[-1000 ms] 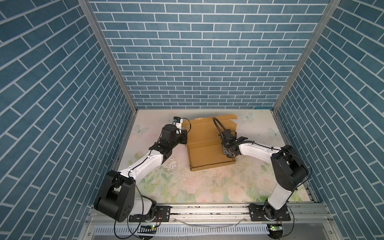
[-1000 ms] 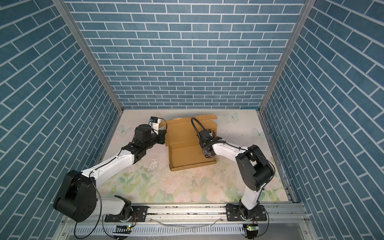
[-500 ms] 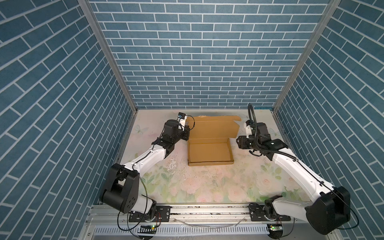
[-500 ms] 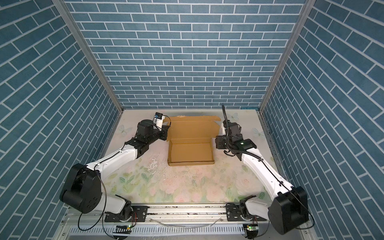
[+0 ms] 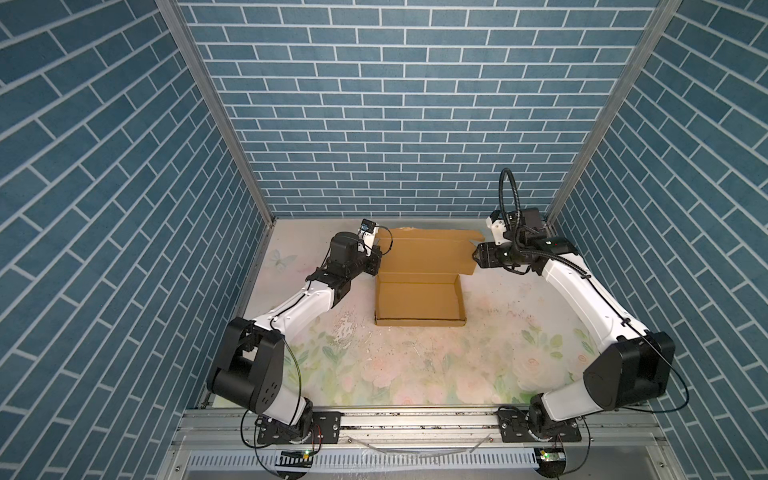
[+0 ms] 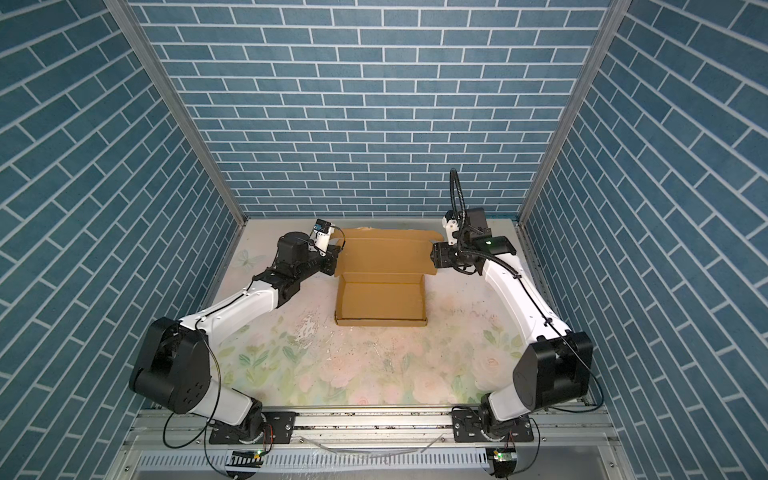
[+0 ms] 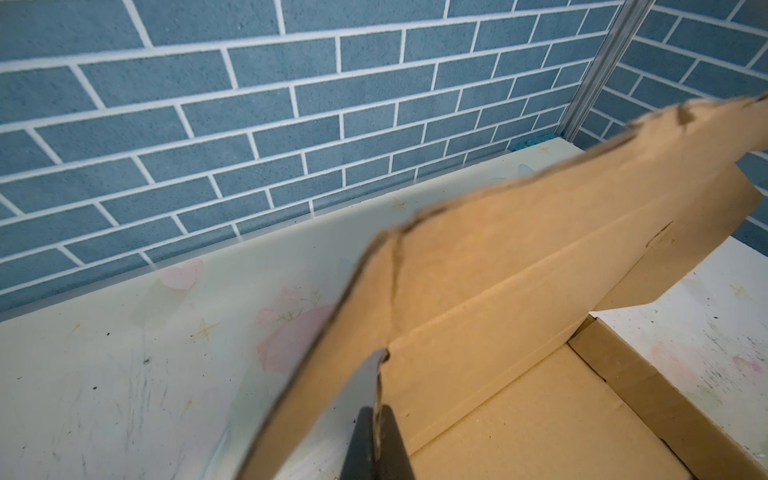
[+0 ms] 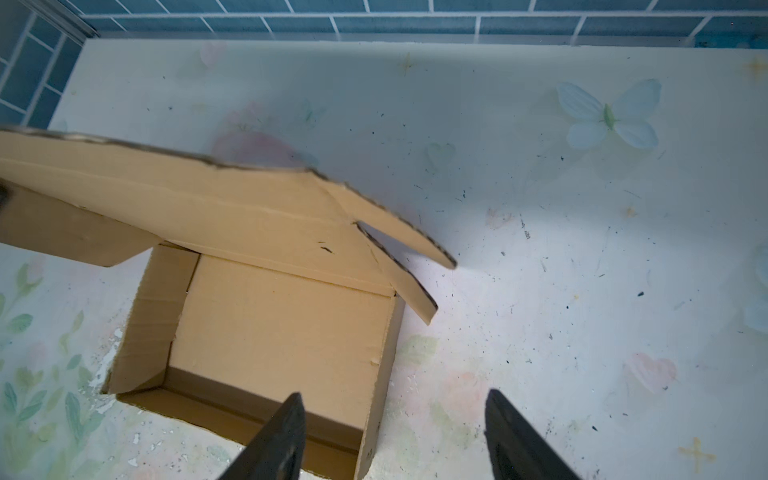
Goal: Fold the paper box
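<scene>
Blue brick walls stand on three sides of the table. The table has a pale flower pattern with scuffs on it. The left arm reaches in from 7 o'clock. The right arm reaches in from 5 o'clock. Both arms are white and black.

In both top views the paper box sits on the table, a little toward 12 o'clock from the middle. Its bottom part is a low open tray with short walls folded up. The lid joins the tray on the 12 o'clock side. It stands up and leans back toward the far wall.

The left gripper is at the 9 o'clock edge of the lid. In the left wrist view its jaws are pressed together on the lid's side flap, so it is pinching the cardboard. The right gripper is just beside the 3 o'clock edge of the lid. In the right wrist view its fingers are spread wide and hold nothing.

A small pale blue butterfly is printed on the table.
</scene>
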### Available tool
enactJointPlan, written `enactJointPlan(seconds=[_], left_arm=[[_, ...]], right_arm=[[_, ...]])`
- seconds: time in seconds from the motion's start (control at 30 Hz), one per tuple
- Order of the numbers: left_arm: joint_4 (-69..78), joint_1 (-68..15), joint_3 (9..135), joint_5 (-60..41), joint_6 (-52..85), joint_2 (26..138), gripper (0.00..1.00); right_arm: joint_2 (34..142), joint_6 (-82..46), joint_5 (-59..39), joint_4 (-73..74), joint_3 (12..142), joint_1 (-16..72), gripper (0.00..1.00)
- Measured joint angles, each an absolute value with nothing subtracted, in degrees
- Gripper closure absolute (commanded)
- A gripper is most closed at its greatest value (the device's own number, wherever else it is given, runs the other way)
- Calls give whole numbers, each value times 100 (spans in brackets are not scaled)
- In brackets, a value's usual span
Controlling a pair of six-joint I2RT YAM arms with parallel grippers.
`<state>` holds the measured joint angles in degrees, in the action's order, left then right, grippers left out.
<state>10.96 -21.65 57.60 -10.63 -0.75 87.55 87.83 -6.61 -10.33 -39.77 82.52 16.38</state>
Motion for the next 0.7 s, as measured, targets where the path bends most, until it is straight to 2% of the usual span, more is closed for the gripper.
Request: enactJointPlan(seconds=[0.2,0.37,0.7], left_arm=[[1046,-2095,5837,-1210,-202,8809,100],[1028,-2025,5878,-1299,-242,8910,100],[1035,-2012,5881,-1315,-220,8969,100]], right_arm=[[9279,-139,-1105,-3975,8611,1597,34],[9509,196,-1542,-3916,8608,1568,39],[9553,268,-2025,-3522,8534,1568,61]])
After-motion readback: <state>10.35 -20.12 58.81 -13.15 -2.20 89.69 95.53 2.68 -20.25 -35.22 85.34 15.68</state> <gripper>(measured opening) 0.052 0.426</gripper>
